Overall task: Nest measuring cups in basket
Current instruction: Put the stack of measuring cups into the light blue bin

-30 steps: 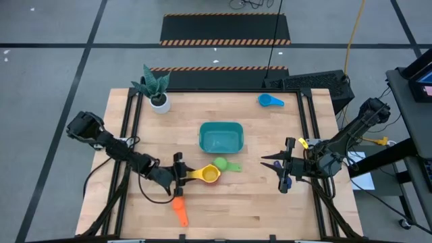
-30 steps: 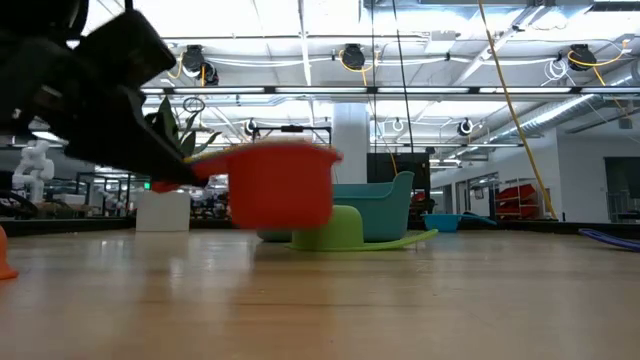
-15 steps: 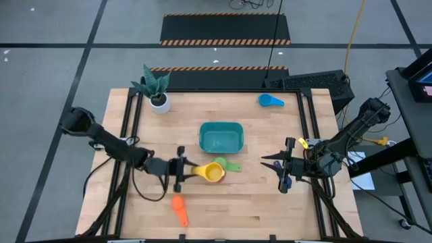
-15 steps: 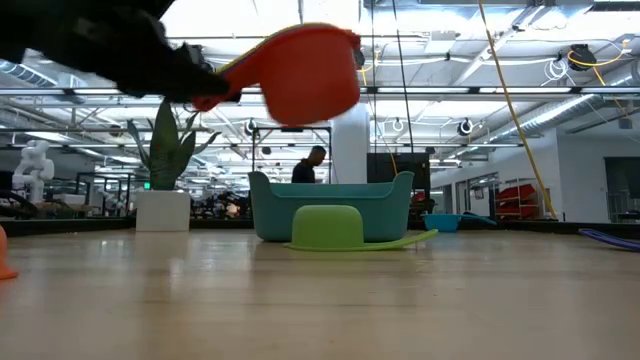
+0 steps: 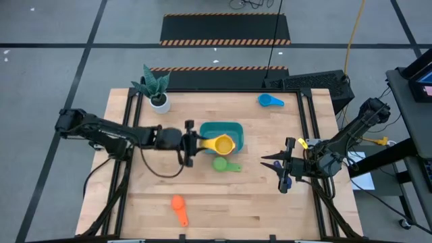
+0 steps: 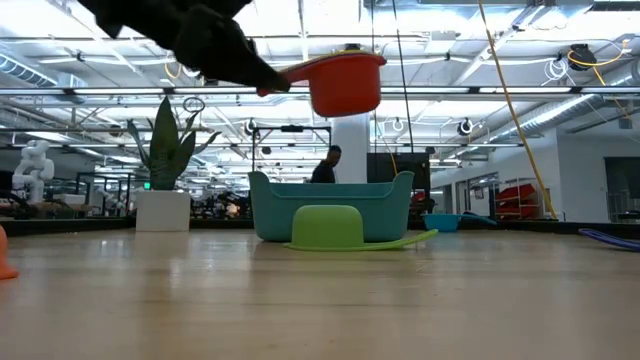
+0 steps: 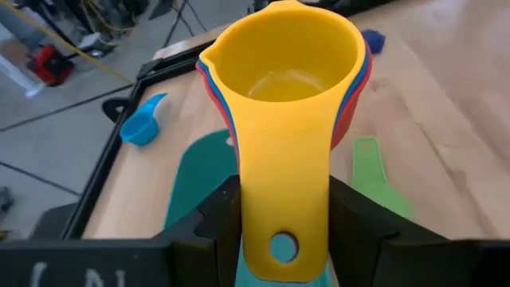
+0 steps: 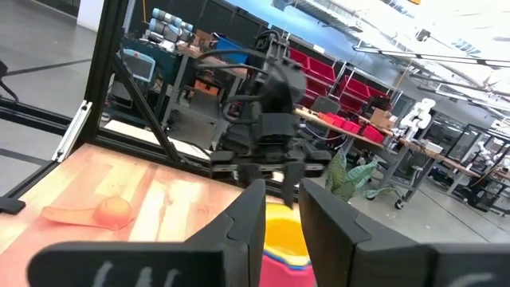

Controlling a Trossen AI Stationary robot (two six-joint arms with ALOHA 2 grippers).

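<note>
My left gripper (image 5: 191, 143) is shut on a nested stack of measuring cups, yellow (image 7: 283, 76) on top and red (image 6: 347, 82) outermost. It holds them in the air over the near rim of the teal basket (image 5: 216, 129). A green cup (image 5: 221, 163) lies mouth down on the table just in front of the basket. An orange cup (image 5: 179, 206) lies near the front edge and a light blue one (image 5: 270, 100) at the far right. My right gripper (image 5: 268, 162) hovers at the right with a narrow gap between its fingers and nothing in it. My left gripper pinches the stacked handles near their free end (image 7: 279, 231), one finger (image 7: 215, 219) on each long edge. The fingers come from the table's left, slanting slightly down, in line with the handle. The cups hang clear of the table, mouths up and roughly level.
A small white pot with a green plant (image 5: 156, 93) stands at the far left corner. A dark blue cup (image 7: 370, 40) lies on the table below my right arm. Black frame rails (image 5: 131, 135) run along both table sides. A person (image 6: 322, 165) stands in the room behind.
My left gripper has risen and swung toward the far edge and a little right, rolling its wrist. The yellow-and-red stack came up from beside the green cup to above the basket's near rim. The green cup stayed where it was.
</note>
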